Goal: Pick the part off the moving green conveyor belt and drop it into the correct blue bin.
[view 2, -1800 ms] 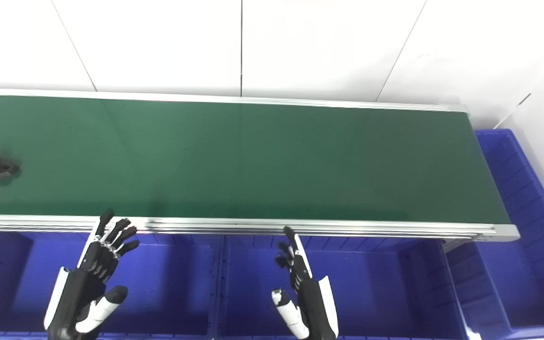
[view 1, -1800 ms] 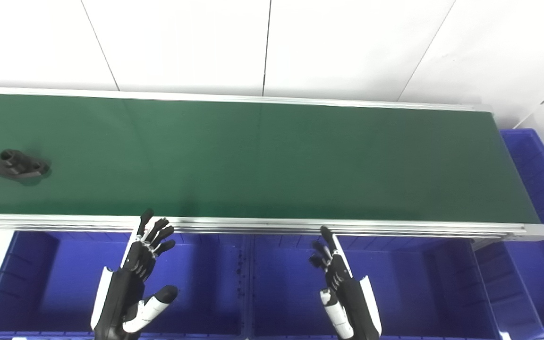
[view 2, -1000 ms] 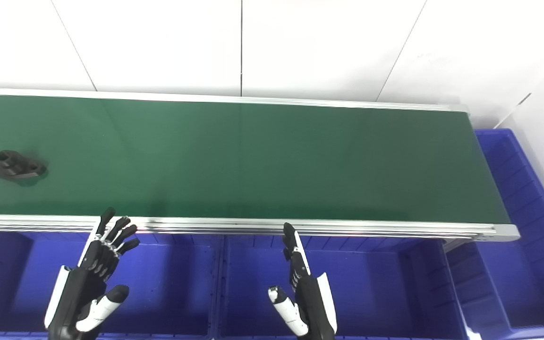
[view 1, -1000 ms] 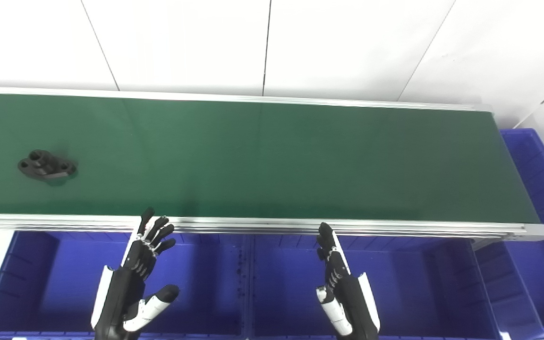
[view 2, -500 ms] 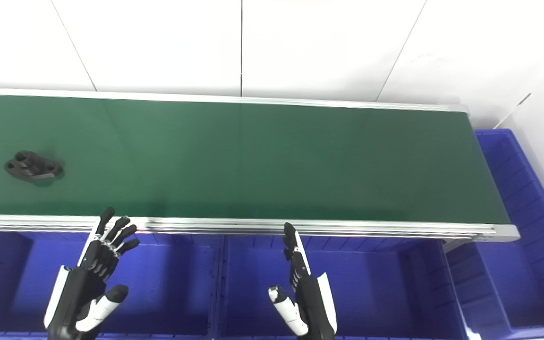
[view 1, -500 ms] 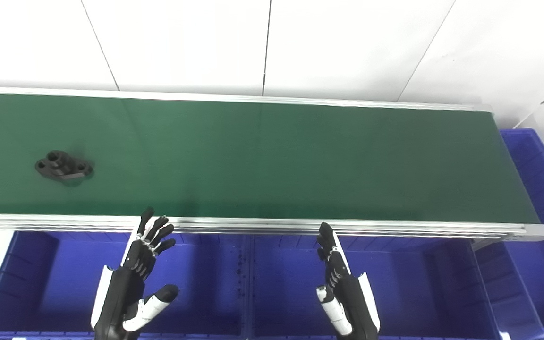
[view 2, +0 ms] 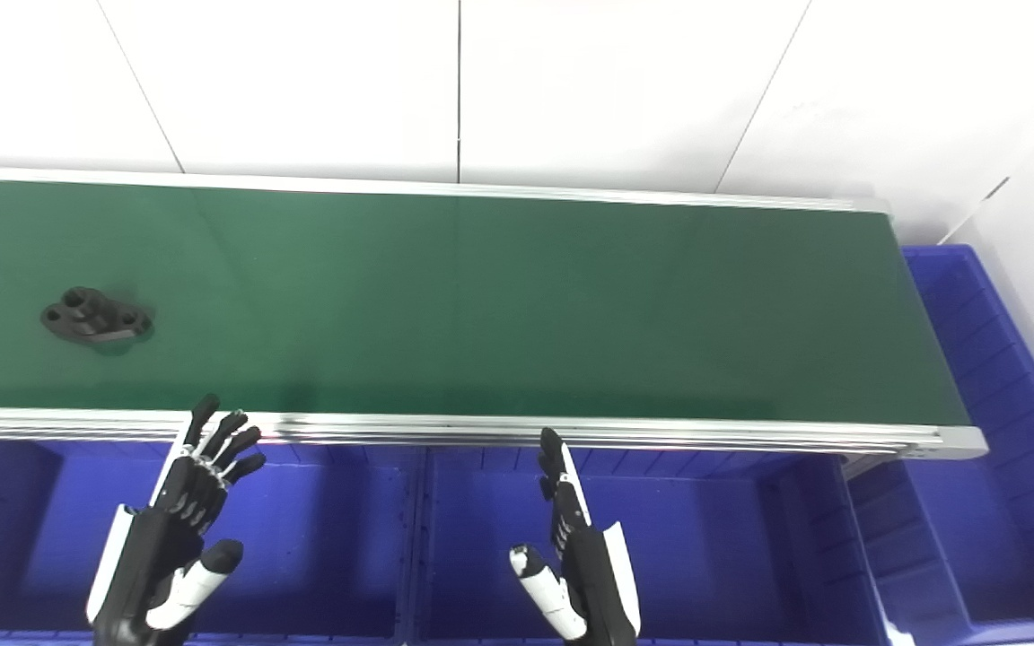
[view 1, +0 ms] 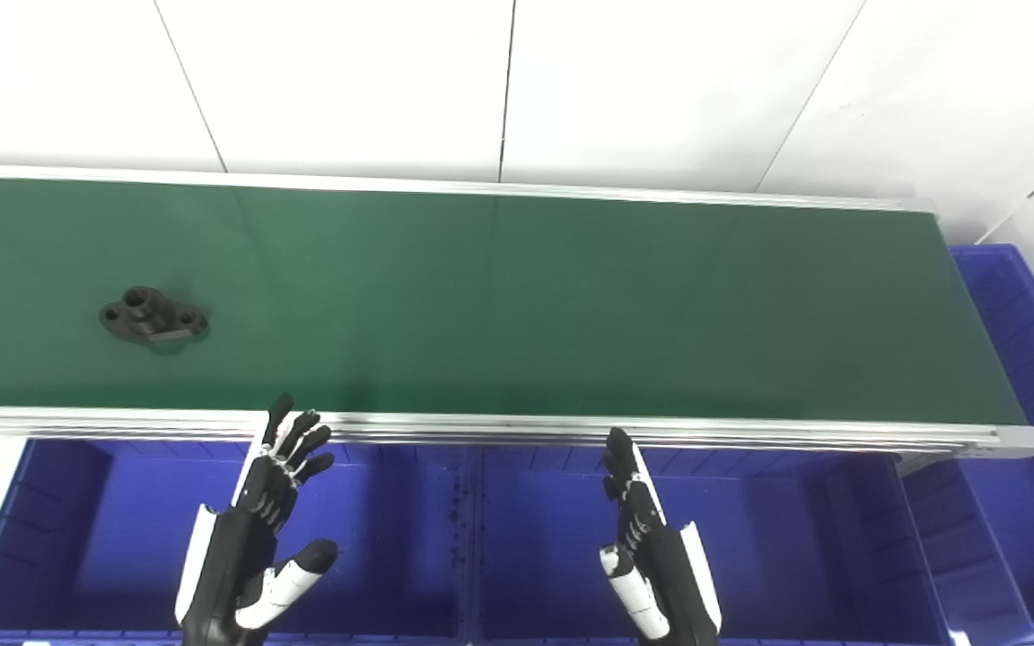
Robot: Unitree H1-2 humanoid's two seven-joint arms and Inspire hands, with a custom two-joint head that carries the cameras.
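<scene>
Green belt [view 1: 571, 305] below white wall [view 1: 517, 85]; both hands' fingers [view 1: 297, 444] spread, empty.

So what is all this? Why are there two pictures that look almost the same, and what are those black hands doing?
Those are a robot's own hands. The two pictures come from two cameras side by side on its head, like your two eyes, so they show the same scene from spots slightly apart.

The long green strip is a conveyor belt with silver metal rails. One thing lies on it: a small black part with round holes, over on the left side.

Below the belt, nearer the robot, sit big blue plastic bins, and another blue bin stands at the belt's right end.

The black and white left hand and the black and white right hand hover over the bins with fingers spread. Neither holds anything or touches the part.
</scene>
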